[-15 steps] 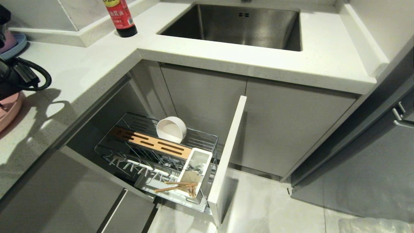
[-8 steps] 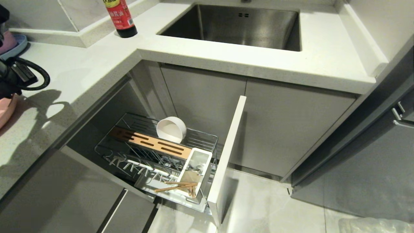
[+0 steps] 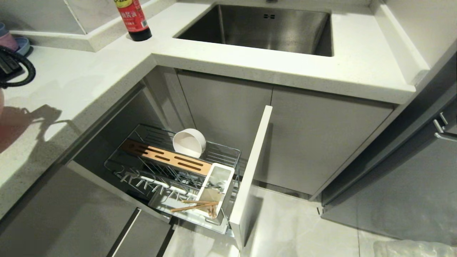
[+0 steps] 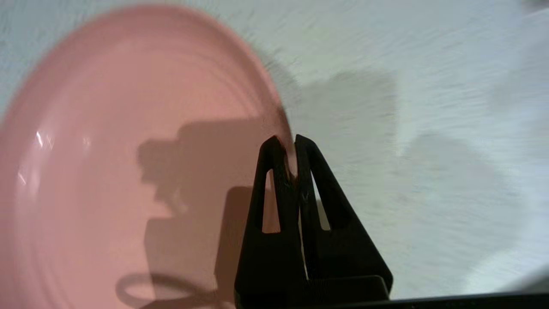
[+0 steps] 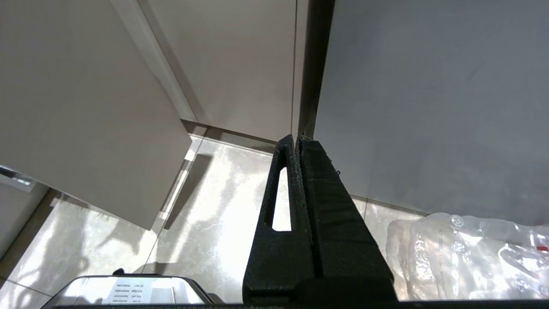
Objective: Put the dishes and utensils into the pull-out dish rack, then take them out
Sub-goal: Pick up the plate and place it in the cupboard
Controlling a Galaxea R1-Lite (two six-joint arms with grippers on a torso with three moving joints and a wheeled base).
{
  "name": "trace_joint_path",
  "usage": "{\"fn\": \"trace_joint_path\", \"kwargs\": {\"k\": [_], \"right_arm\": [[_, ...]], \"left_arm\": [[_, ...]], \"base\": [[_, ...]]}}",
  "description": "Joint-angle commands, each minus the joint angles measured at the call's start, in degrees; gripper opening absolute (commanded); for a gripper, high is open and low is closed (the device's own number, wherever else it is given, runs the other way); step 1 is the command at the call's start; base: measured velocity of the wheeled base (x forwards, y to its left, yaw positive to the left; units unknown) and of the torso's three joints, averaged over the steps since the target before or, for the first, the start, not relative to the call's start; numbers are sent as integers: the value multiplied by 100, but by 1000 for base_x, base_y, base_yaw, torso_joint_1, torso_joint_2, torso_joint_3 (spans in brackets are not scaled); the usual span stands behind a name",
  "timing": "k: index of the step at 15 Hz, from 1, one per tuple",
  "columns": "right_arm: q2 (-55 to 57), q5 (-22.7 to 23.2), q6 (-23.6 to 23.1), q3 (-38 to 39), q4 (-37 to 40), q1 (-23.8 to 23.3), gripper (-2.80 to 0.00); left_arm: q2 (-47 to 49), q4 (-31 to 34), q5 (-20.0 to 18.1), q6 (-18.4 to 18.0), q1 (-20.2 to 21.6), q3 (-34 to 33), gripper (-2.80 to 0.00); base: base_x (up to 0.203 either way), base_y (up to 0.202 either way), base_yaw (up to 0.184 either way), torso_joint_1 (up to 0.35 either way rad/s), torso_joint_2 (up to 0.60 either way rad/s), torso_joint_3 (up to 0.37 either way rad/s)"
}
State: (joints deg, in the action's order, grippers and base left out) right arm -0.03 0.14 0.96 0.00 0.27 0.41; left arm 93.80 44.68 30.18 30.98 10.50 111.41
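Observation:
In the left wrist view my left gripper point(image 4: 286, 141) is shut on the rim of the salmon-pink plate point(image 4: 128, 128), which hangs tilted over the white counter point(image 4: 429, 128). The pull-out dish rack point(image 3: 142, 167) stands open below the counter, its pale front panel point(image 3: 250, 171) swung out. A cream-white bowl point(image 3: 189, 142) leans on edge behind the slotted wooden board point(image 3: 166, 157). The chopsticks point(image 3: 194, 206) lie across the white caddy point(image 3: 217, 185). My right gripper point(image 5: 296, 139) hangs shut and empty above the floor.
A dark sauce bottle point(image 3: 132, 19) stands on the counter beside the steel sink point(image 3: 260, 28). Stacked blue and pink bowls point(image 3: 14, 43) sit at the far left. A clear plastic bag point(image 3: 414, 248) lies on the floor at the right.
My left arm has drawn left, almost out of the head view, taking the pink plate with it. Only its cable loop and a reddish shadow stay on the counter.

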Motion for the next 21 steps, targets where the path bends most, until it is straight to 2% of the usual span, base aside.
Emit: {"fn": "trace_joint_path", "kwargs": {"k": [1, 4, 6, 11, 15, 17, 19, 21], "right_arm": [[-3, 3, 0, -2, 0, 0, -280], [-4, 3, 0, 0, 0, 2, -280], [-1, 3, 0, 0, 0, 2, -280], [0, 3, 0, 0, 0, -3, -280], [-2, 3, 0, -1, 0, -1, -280], [3, 3, 0, 0, 0, -3, -280], [-2, 3, 0, -5, 0, 2, -280], [-4, 3, 0, 0, 0, 2, -280]], "left_arm": [[-416, -159, 36, 10, -178, 3, -280], [-889, -307, 63, 193, -799, -2, -280], [-1114, -363, 253, 274, -1395, 1, -280], [-1549, -717, 688, 1064, -2947, -5, -280], [-1878, -838, 693, 2050, -4274, -124, -280], [-2056, -928, 689, 2585, -4910, -658, -280], [-2124, -1233, 697, 3125, -5213, -1074, -280], [-2203, -1510, 709, 3465, -5395, -1698, -280]], "base": [[0, 0, 0, 0, 0, 0], [0, 0, 0, 0, 0, 0], [0, 0, 0, 0, 0, 0], [0, 0, 0, 0, 0, 0], [0, 0, 0, 0, 0, 0], [0, 0, 0, 0, 0, 0], [0, 0, 0, 0, 0, 0], [0, 0, 0, 0, 0, 0]]}}
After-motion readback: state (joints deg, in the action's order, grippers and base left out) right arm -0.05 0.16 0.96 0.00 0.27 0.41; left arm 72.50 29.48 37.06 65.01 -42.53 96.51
